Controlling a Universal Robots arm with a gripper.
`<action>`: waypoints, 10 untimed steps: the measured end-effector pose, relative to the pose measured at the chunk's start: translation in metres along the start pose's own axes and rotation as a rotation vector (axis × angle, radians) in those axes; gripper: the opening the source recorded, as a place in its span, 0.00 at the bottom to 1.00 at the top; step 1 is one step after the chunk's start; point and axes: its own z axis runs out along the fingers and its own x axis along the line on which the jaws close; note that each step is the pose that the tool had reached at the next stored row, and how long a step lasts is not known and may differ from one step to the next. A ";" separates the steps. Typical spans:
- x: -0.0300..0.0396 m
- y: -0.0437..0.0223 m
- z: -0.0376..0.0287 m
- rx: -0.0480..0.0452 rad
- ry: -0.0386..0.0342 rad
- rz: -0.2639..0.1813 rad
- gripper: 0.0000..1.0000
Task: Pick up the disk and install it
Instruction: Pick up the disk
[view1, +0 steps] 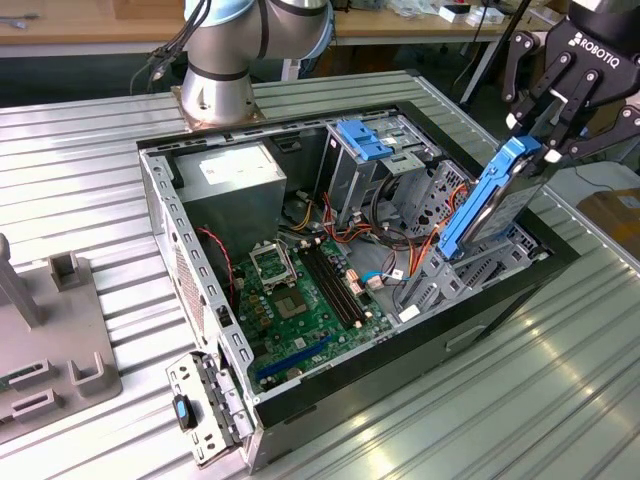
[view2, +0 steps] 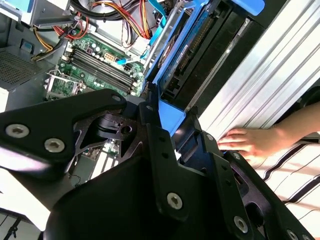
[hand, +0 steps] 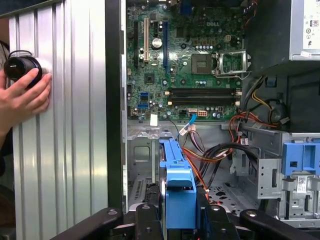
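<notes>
Disk (view1: 490, 205) is pinched at its top end by the gripper (view1: 535, 145), jaws closed on it; it is held tilted at the computer case (view1: 420, 350) rim; fitting is begun; straight lowering seems needed.

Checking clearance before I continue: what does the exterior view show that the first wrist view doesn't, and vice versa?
Exterior view: the arm's base beyond the open case, a grey fixture at the exterior view's left, and how the disk hangs tilted from the gripper, fingers shut on its upper end. First wrist view: a person's hand resting on a black round object on the ribbed table beside the case. Both: the disk, the motherboard and the blue-latched cage.
</notes>
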 end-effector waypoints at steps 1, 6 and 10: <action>-0.0001 0.0000 0.0006 0.0000 -0.0007 -0.004 0.37; -0.0002 -0.0020 0.0018 -0.0001 -0.0002 -0.009 0.37; -0.0001 -0.0020 0.0033 0.0000 -0.0005 -0.009 0.37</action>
